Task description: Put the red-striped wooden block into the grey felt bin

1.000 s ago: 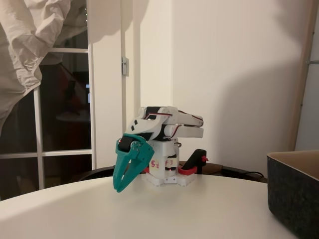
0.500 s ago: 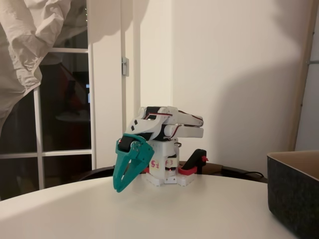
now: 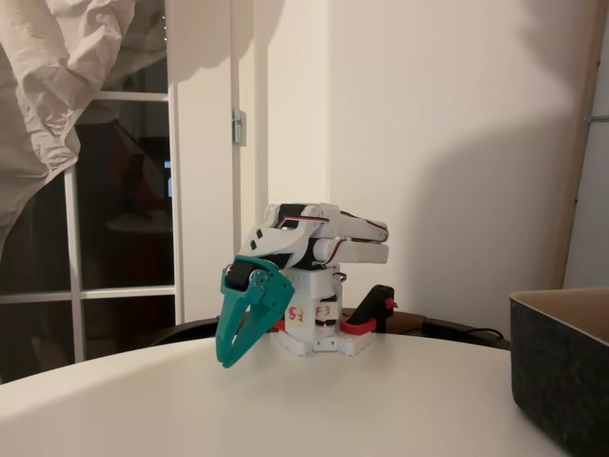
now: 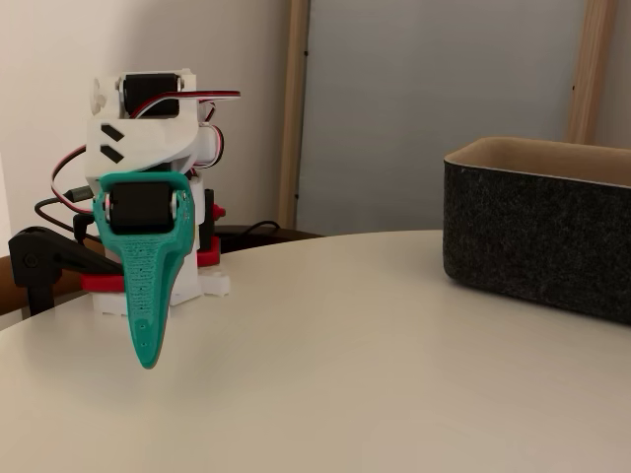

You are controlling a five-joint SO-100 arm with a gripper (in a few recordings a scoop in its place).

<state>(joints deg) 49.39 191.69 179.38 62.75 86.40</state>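
Nothing has moved: well apart from the bin (image 4: 537,232), the closed gripper (image 3: 226,354) holds nothing, so all remains.

I see a round, pale cream table (image 3: 314,400) with a smooth matte top in both fixed views. The arm's white base (image 3: 319,338) stands on it toward the far edge, trimmed in red at the foot, and a black clamp (image 3: 379,307) grips the edge just beside the base. The grey felt bin (image 4: 542,227) rests directly on the tabletop at the right of both fixed views, well apart from the base; I see its dark straight walls and a lighter tan inside at the rim
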